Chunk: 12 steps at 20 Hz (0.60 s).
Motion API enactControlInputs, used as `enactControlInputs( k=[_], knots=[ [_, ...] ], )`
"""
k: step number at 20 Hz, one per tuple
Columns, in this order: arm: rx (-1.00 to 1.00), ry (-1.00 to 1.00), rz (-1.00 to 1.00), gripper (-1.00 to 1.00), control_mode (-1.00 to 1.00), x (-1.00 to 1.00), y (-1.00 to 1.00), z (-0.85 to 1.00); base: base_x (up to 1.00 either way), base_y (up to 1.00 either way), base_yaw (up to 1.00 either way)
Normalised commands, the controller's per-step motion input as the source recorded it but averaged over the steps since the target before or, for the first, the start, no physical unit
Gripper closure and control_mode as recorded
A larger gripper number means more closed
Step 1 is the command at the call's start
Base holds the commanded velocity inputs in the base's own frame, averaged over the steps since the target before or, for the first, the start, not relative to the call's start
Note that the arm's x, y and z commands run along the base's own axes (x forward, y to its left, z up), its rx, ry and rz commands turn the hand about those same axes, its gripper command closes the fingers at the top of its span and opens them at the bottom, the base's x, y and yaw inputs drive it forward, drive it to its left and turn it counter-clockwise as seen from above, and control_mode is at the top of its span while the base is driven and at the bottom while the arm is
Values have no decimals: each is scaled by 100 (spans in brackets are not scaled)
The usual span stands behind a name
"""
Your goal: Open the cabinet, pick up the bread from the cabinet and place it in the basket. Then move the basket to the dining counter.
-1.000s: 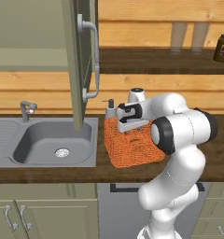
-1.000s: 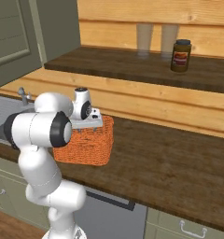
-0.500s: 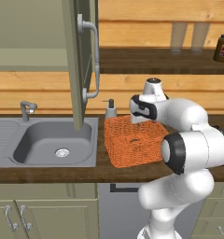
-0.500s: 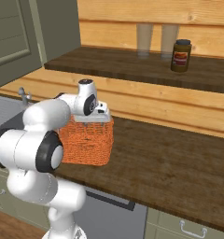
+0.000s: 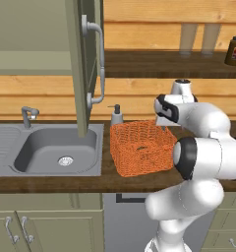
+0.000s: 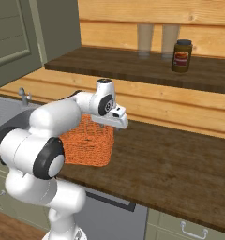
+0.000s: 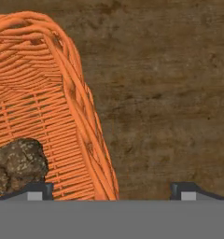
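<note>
Left base view: the white arm rises from the lower right, bends at a big dark-jointed elbow and reaches back over the right rim of the basket (image 5: 140,146). The gripper (image 6: 120,123) shows better in the right base view, hanging just past the basket's right edge and pointing down at the surface (image 6: 180,164). In the hand view its two dark fingertips (image 7: 38,190) stand far apart, one over the basket's inside and the other over bare wood, straddling the basket's orange rim; the gripper is wide open and has hold of nothing.

The bread (image 7: 18,164), a small dark brown lump, lies on the basket's woven floor, near the wall that runs between the fingertips. In the left base view it shows as a dark speck inside the basket.

The basket sits on the dark wood surface just right of the grey sink (image 5: 58,150), with a soap dispenser (image 5: 116,116) behind its left corner and a tap (image 5: 27,116) at the sink's back left. One door of the cabinet (image 5: 83,64) stands swung open above the sink, its long silver handle facing right. Behind runs pale timber panelling and a raised dark wood shelf (image 6: 133,68) carrying two glasses (image 6: 154,41) and a brown jar (image 6: 181,56). Low sage-green cupboards (image 5: 21,226) sit under the surface.
</note>
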Motion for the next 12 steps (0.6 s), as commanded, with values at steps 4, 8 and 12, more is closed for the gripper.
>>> enactControlInputs(
  k=[4,8,12],
  knots=[
    [4,26,-8,-100,-100,0,-2,-34,0,0,0],
    [11,16,0,-100,-100,-12,8,-53,0,0,0],
    [8,0,4,-100,-100,-32,8,-25,0,0,0]
  ],
)
